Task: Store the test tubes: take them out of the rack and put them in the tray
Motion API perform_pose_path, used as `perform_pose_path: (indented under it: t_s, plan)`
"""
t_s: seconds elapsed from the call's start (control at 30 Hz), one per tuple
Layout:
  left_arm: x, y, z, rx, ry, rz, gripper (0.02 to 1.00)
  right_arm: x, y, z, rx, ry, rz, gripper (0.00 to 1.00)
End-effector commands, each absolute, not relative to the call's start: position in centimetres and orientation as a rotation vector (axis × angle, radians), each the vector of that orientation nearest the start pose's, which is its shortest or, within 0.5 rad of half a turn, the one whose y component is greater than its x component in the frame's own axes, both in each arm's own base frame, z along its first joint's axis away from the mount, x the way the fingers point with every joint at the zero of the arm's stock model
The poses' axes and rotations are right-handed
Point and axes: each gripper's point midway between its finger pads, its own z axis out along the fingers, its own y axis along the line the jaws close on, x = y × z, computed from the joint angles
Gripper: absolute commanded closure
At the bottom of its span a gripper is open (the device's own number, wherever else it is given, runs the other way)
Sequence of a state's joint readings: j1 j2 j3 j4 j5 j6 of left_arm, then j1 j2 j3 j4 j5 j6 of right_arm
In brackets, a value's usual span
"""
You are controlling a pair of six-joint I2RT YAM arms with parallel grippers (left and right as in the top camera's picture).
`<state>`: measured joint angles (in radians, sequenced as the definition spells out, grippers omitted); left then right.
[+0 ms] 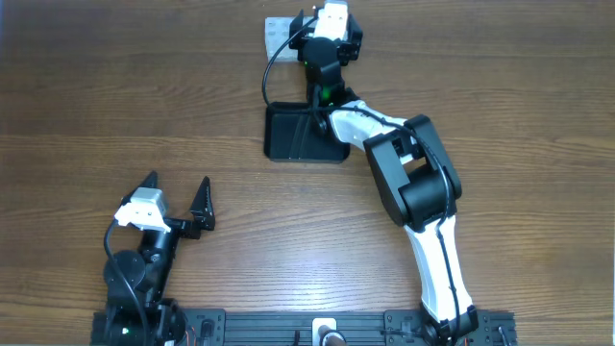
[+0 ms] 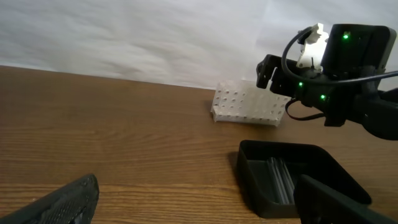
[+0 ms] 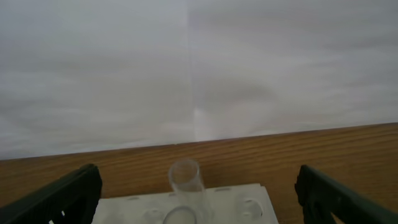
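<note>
A white test tube rack [image 1: 277, 37] stands at the far edge of the table, with the black tray [image 1: 281, 152] just in front of it. My right gripper [image 1: 325, 21] hovers over the rack's right end. In its wrist view the fingers [image 3: 57, 195] are spread wide on either side of two clear tubes [image 3: 185, 179] standing upright in the rack [image 3: 245, 205], not touching them. The left wrist view shows the rack [image 2: 247, 107], and clear tubes [image 2: 281, 177] lying in the tray [image 2: 283, 147]. My left gripper [image 1: 179, 197] is open and holds nothing, high at the near left.
A white wall rises right behind the rack. Bare wooden table [image 1: 500, 77] stretches between the left gripper and the tray and to both sides. The right arm [image 1: 413, 178] runs diagonally from its base, passing the tray's right side.
</note>
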<state>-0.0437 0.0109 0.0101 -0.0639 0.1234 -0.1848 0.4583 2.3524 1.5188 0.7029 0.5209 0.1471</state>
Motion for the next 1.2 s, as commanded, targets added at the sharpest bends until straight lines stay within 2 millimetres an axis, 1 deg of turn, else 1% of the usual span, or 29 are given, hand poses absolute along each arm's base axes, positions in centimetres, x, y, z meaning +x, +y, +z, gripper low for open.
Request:
perform_pose_path:
  t_s: [0.03,0.17,0.33,0.5,0.57,0.67,0.73,0.83,1.0,1.2]
  plan:
    - [24.4,-3.2,16.0,-0.032,1.641,-0.286,0.023,61.5,21.3,13.0,0.089,1.678,0.047,0.009]
    - [24.4,-3.2,16.0,-0.032,1.641,-0.286,0.018,61.5,21.6,12.7,0.07,1.686,0.05,0.009]
    - [24.4,-3.2,16.0,-0.032,1.641,-0.285,0.018,61.4,21.7,11.4,0.029,1.711,0.013,0.009]
    - [24.4,-3.2,16.0,-0.032,1.641,-0.286,0.018,61.3,21.9,11.3,0.027,1.715,0.02,0.009]
    - [24.4,-3.2,16.0,-0.032,1.641,-0.286,0.018,61.3,21.9,11.2,0.026,1.716,0.02,0.045]
    - [24.4,-3.2,16.0,-0.032,1.641,-0.285,0.023,61.3,21.9,11.2,0.026,1.716,0.02,0.069]
    - [24.4,-3.2,16.0,-0.032,1.641,-0.286,0.018,61.3,21.9,11.1,0.024,1.717,0.02,0.137]
    - [24.4,-3.2,16.0,-0.032,1.641,-0.285,0.018,61.3,22.0,11.0,0.023,1.716,0.022,0.191]
    - [24.4,-3.2,15.9,-0.032,1.641,-0.285,0.02,61.4,22.2,11.0,0.015,1.714,0.033,0.202]
    - [24.4,-3.2,15.9,-0.032,1.641,-0.286,0.018,61.4,22.5,11.7,0.014,1.688,0.049,0.202]
